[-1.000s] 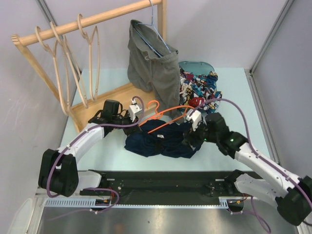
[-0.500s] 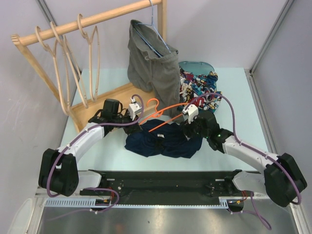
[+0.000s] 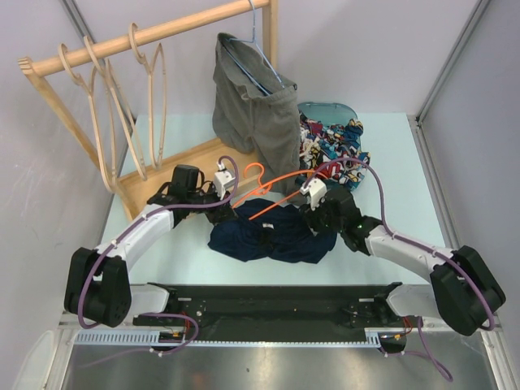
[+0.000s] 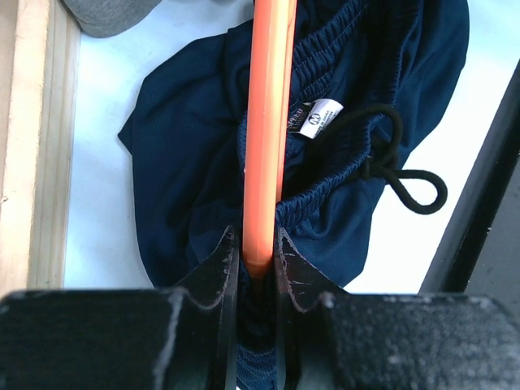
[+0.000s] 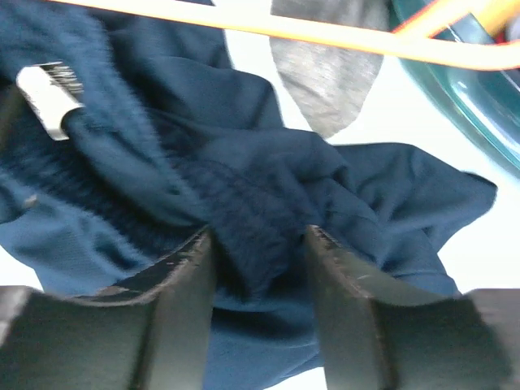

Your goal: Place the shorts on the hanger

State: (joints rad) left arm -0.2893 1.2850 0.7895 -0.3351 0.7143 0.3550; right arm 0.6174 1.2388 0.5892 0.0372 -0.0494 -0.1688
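The navy shorts lie crumpled on the table between my two arms. The orange hanger lies slanted over them, hook toward the rack. My left gripper is shut on one end of the hanger, whose bar runs across the shorts' waistband, as the left wrist view shows. My right gripper is low on the shorts' right side. In the right wrist view it is open, its fingers on either side of a raised fold of the shorts. The hanger crosses above.
A wooden rack with pale wooden hangers stands at the back left, its base board beside my left gripper. Grey shorts hang on a blue wire hanger. A teal tray of colourful clothes sits behind my right gripper.
My right arm has come down onto the shorts, its fingers now on either side of a fold. The hanger's far end has shifted slightly. My left arm has stayed put.
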